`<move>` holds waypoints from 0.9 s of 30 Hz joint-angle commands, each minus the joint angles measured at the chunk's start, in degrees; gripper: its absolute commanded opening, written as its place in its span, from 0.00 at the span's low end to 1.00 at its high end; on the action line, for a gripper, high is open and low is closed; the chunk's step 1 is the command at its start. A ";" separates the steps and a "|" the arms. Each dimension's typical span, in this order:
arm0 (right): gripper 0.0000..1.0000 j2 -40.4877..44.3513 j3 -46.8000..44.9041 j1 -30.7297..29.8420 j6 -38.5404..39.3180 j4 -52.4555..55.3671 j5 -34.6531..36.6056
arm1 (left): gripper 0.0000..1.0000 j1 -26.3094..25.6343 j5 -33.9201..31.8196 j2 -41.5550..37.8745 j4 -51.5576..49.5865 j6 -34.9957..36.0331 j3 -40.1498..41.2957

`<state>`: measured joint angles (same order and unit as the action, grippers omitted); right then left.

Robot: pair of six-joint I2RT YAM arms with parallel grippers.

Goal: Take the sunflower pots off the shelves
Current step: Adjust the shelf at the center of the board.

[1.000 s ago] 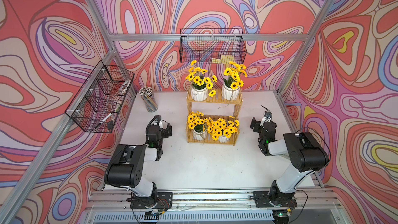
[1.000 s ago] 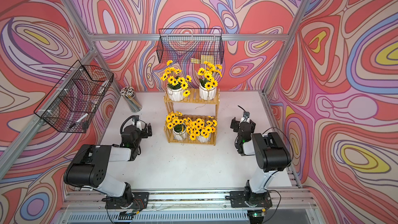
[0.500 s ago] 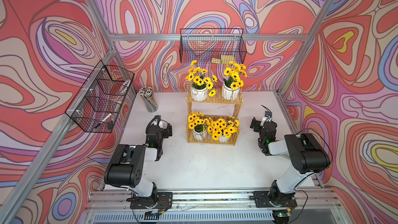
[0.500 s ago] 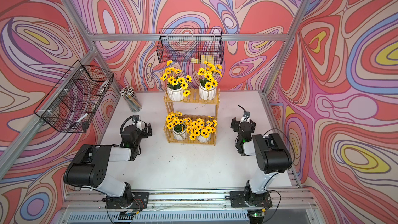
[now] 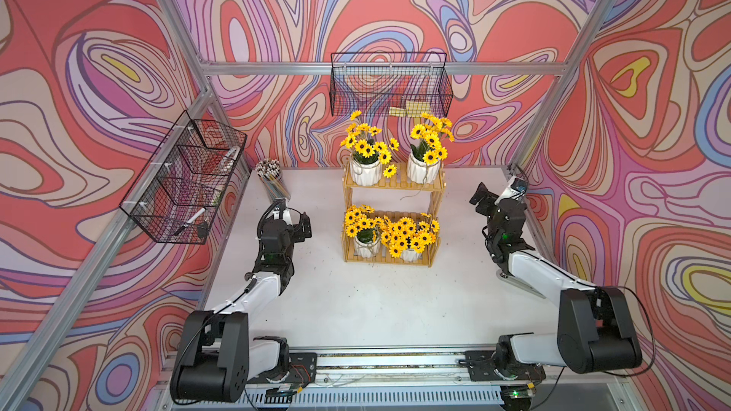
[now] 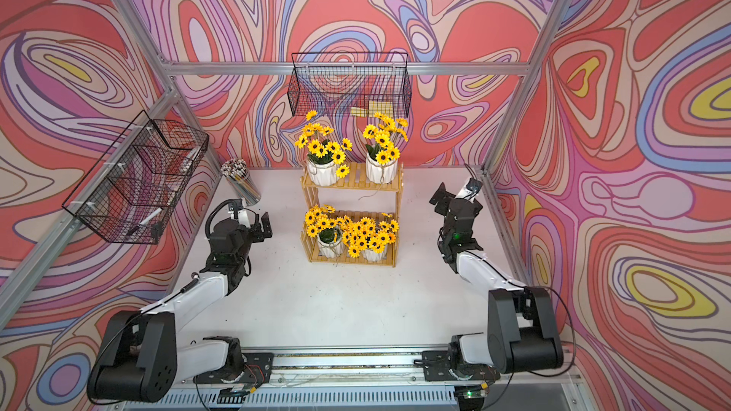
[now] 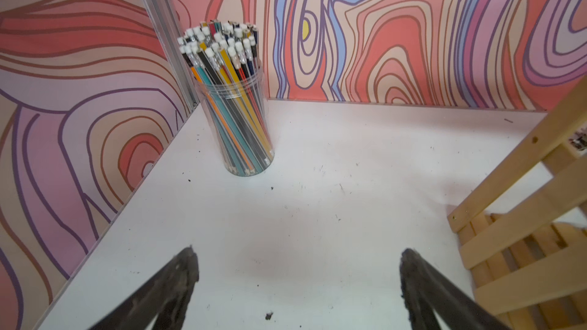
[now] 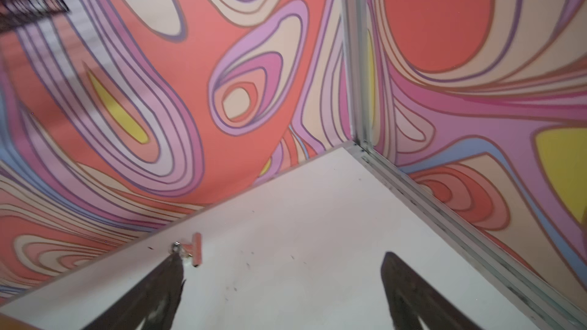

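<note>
The shelves (image 5: 395, 184) (image 6: 352, 185), a two-tier rack of light wooden slats, stand at the middle back of the white table. Two sunflower pots (image 5: 366, 172) (image 5: 423, 170) sit on the upper tier and two more (image 5: 366, 247) (image 5: 411, 255) on the lower tier. My left gripper (image 5: 302, 225) (image 7: 297, 255) hovers left of the rack, open and empty, and a corner of the shelves (image 7: 524, 204) shows in its wrist view. My right gripper (image 5: 480, 197) (image 8: 284, 257) is open and empty, right of the rack, facing the back right corner.
A clear cup of pencils (image 5: 273, 183) (image 7: 236, 106) stands in the back left corner. Black wire baskets hang on the back wall (image 5: 389, 85) and the left wall (image 5: 186, 183). A small pink clip (image 8: 195, 249) lies near the back wall. Aluminium frame posts edge the table.
Both arms' elbows have risen and moved toward the front. My right gripper has risen almost straight up. The left gripper has risen too. The pots have not moved.
</note>
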<state>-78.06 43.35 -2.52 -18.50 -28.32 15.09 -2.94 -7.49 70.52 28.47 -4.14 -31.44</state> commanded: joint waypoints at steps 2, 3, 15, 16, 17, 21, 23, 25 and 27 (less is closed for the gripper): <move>0.98 -2.85 7.98 0.51 -4.27 14.43 -14.47 | 1.00 0.48 1.22 -1.73 -17.49 -5.52 -7.92; 0.98 -3.33 9.24 0.36 -5.21 16.29 -13.56 | 0.99 0.48 2.75 -2.00 -19.30 -6.01 -8.99; 0.98 0.55 12.47 -9.10 2.44 20.82 -6.96 | 0.97 0.17 12.08 -4.87 -28.20 -8.91 -15.36; 0.98 0.25 13.10 -9.16 1.94 21.96 -7.03 | 0.96 -0.18 12.62 -4.25 -30.03 -8.58 -16.50; 0.98 -0.20 14.24 -9.16 1.76 23.75 -6.09 | 0.95 -0.66 13.17 -3.85 -31.62 -8.12 -17.55; 0.98 -1.65 17.40 -9.15 1.19 30.25 -0.63 | 0.93 -3.66 14.01 -3.42 -37.55 -5.36 -21.17; 0.98 -1.23 17.18 -9.16 1.19 30.59 -0.10 | 0.93 -5.93 13.00 -3.87 -40.28 -3.72 -22.11; 0.98 -0.86 17.20 -9.11 0.88 31.35 0.34 | 0.91 -8.56 11.47 -4.73 -42.95 -1.89 -22.59; 0.98 -1.02 17.54 -9.11 0.71 32.13 0.48 | 0.90 -10.50 11.15 -5.51 -47.10 -1.05 -23.73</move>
<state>-79.22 59.79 -11.70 -17.06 0.73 13.76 -11.57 4.45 66.67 -10.07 -8.21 -53.32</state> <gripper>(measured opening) 0.984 0.907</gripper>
